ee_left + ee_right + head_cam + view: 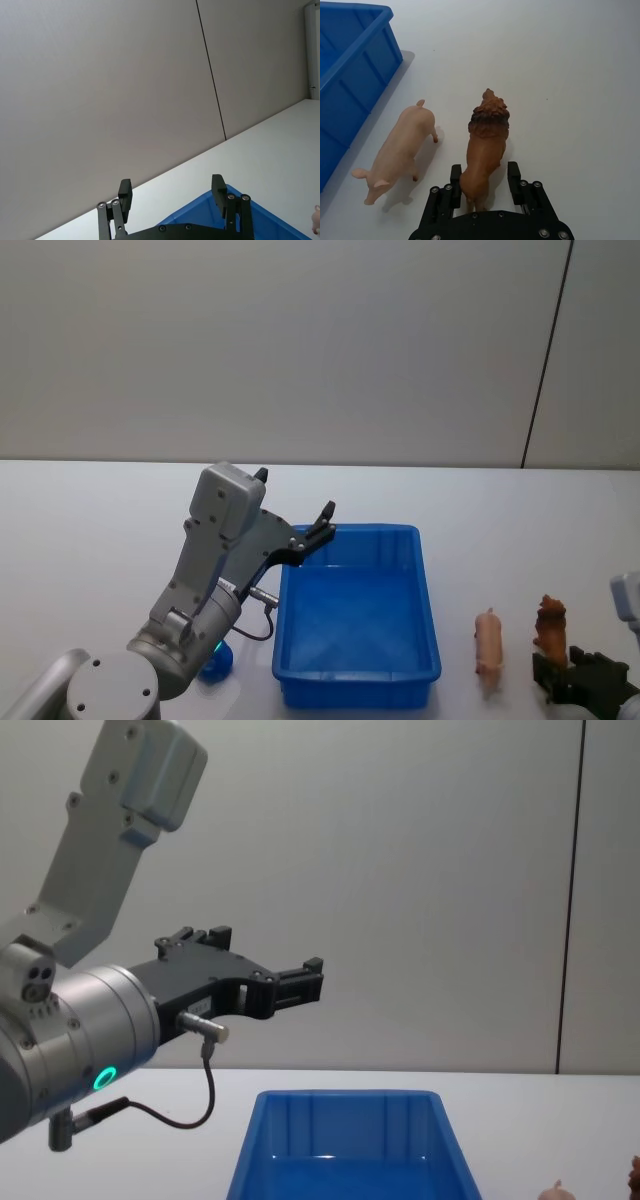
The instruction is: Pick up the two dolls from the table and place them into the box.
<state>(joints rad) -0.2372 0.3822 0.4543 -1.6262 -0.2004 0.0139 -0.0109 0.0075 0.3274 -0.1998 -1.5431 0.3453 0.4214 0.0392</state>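
The lion (pixel 487 135) was straddled by the open right fingers (pixel 513 176), ungripped; closing them was called for next. The left fingers (pixel 218 187) were held open above the box (pixel 350 677).

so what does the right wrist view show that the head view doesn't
The right wrist view adds: the right pincer open, its fingers either side of the reddish-brown lion figure's hindquarters. The head view adds: the left pincer open above the bright blue plastic bin's far left corner, and a rounded blue toy by its near left corner. Shared: bin, lion, pale pink pig figure, white tabletop.
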